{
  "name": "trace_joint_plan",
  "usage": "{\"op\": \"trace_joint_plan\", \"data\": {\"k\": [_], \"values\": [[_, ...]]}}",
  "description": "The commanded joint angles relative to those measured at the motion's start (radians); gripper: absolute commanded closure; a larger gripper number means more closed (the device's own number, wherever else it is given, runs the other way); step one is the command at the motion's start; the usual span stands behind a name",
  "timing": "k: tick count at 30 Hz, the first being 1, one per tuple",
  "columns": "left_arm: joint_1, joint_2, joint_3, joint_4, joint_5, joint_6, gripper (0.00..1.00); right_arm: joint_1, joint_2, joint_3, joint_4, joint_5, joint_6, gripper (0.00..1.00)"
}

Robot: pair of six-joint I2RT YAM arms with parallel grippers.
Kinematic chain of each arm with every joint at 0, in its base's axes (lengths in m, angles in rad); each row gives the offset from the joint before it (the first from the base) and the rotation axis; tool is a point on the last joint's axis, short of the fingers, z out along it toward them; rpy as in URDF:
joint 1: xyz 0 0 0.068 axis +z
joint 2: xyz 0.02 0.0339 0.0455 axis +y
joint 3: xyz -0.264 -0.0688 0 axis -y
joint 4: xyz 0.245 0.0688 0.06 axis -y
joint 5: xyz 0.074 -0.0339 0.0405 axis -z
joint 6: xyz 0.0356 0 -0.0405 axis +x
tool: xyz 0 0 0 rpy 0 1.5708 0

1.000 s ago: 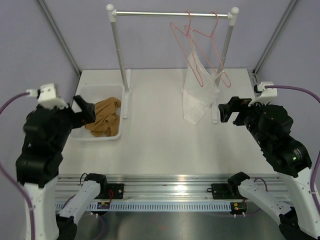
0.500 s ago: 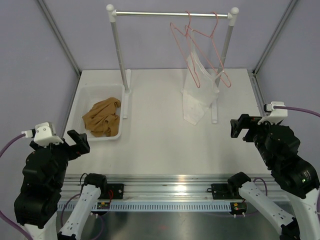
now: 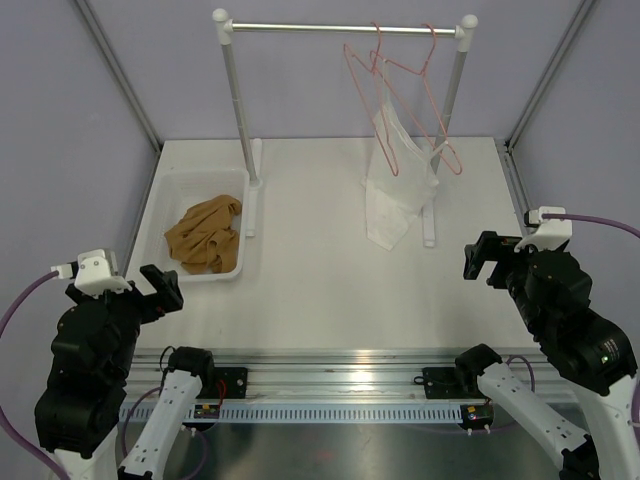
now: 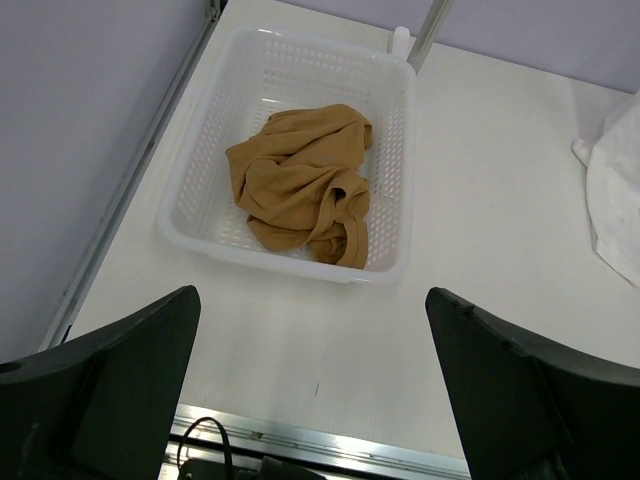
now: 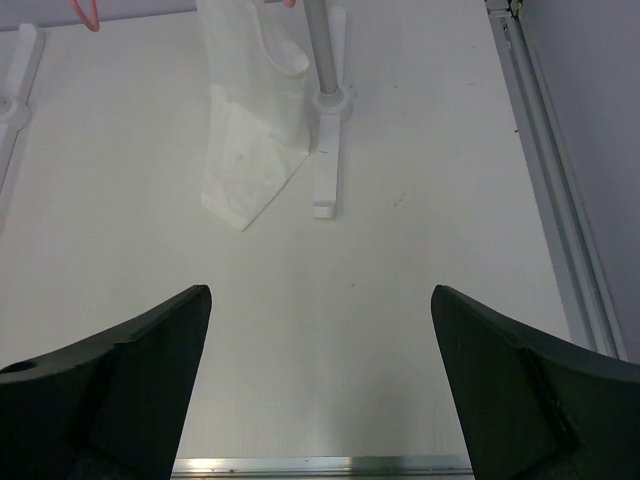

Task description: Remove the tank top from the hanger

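The caramel-tan tank top (image 3: 205,235) lies crumpled in the white basket (image 3: 166,200) at the left; it also shows in the left wrist view (image 4: 300,185). Pink wire hangers (image 3: 395,90) hang on the rail at the back right; one carries a white sheer garment (image 3: 395,195), another is bare. My left gripper (image 3: 160,287) is open and empty, near the table's front left, short of the basket (image 4: 395,130). My right gripper (image 3: 482,258) is open and empty at the right, in front of the rack. The white garment (image 5: 250,150) shows in the right wrist view.
The clothes rack's two posts (image 3: 240,120) stand on white feet on the table; its right foot (image 5: 325,180) is ahead of my right gripper. A metal rail (image 3: 330,375) runs along the table's near edge. Purple walls close in the sides.
A second ago my left gripper was at the basket and my right gripper higher up near the rack. Both arms have drawn back toward the near edge, then nearly stopped. The tank top stayed in the basket.
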Motion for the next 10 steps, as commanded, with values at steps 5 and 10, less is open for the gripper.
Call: {"op": "trace_joint_plan", "data": {"k": [5,10], "values": [[-0.003,-0.002,-0.014,0.057,0.028,0.02,0.01,-0.003,0.005,0.037,0.013,0.0,0.01,0.0],[-0.003,0.002,-0.017,0.063,0.027,0.02,0.01,-0.003,0.019,0.041,0.007,0.002,0.008,0.0]]}}
